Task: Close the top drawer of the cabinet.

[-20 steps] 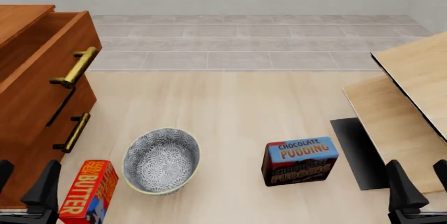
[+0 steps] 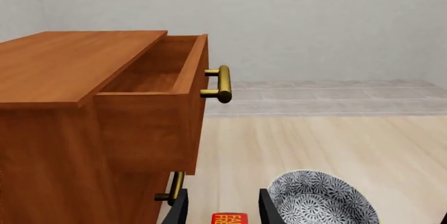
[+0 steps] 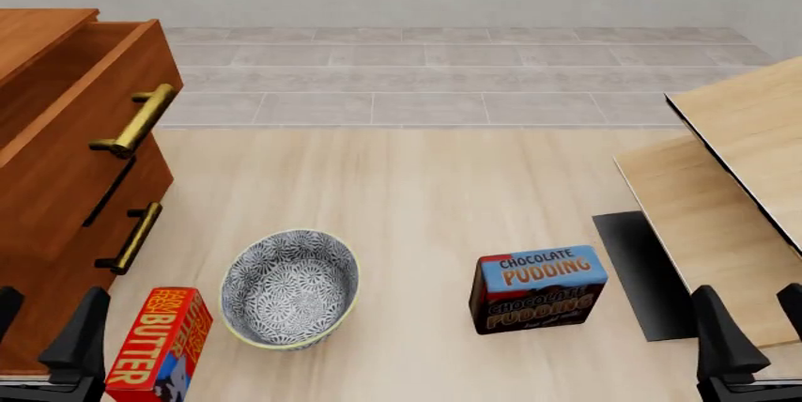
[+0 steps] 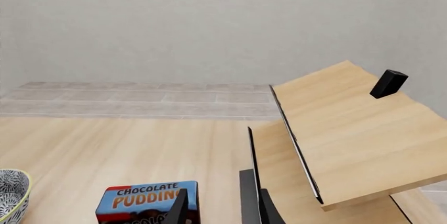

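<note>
The cabinet (image 3: 51, 186) stands at the left of the front view, reddish-brown wood. Its top drawer (image 3: 88, 83) is pulled out, with its brass bar handle (image 3: 131, 120) facing the table's middle. The left wrist view shows the open drawer (image 2: 157, 103) and its handle (image 2: 222, 84) ahead of and above my left gripper (image 2: 223, 211). My left gripper (image 3: 44, 332) is open and empty at the near left, below the cabinet's front. My right gripper (image 3: 752, 332) is open and empty at the near right, far from the cabinet.
A patterned bowl (image 3: 291, 287) and a butter box (image 3: 157, 344) sit near the left gripper. A chocolate pudding box (image 3: 539, 289) lies centre right. Pale tilted wood boards (image 3: 733, 177) and a dark mat (image 3: 645, 270) are at the right. A lower drawer handle (image 3: 131, 238) juts out.
</note>
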Robot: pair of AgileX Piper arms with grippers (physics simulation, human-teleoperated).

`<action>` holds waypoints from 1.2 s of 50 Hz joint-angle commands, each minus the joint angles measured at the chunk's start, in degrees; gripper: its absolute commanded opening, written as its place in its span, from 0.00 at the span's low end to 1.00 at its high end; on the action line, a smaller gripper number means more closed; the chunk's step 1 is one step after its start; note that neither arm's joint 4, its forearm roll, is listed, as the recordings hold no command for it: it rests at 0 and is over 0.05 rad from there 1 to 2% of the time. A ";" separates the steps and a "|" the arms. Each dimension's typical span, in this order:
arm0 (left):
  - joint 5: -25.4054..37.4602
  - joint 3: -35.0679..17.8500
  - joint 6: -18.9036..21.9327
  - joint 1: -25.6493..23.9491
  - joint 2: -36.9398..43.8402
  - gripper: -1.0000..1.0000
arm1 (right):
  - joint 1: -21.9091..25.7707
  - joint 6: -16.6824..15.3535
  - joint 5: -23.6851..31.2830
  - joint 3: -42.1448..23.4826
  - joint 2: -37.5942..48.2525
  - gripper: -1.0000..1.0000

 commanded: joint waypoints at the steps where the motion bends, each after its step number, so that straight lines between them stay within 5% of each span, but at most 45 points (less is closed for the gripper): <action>1: 0.29 -0.47 1.02 -0.18 0.00 1.00 | 0.25 -0.08 0.05 -0.13 0.00 1.00; 10: -0.94 -0.07 9.34 -1.45 0.00 1.00 | 0.52 0.19 0.05 -0.16 0.00 1.00; 18: -0.93 0.10 11.81 -2.95 0.01 1.00 | 0.41 0.21 0.15 -0.05 0.00 1.00; 31: -2.59 0.25 23.79 -4.85 0.48 1.00 | 0.48 0.38 0.01 0.22 0.00 1.00; 40: -9.85 0.22 30.14 -5.88 6.30 1.00 | 0.65 0.44 0.10 0.27 0.00 1.00; 60: -24.12 0.25 37.51 -8.51 19.70 1.00 | 0.24 0.31 0.46 0.76 0.00 1.00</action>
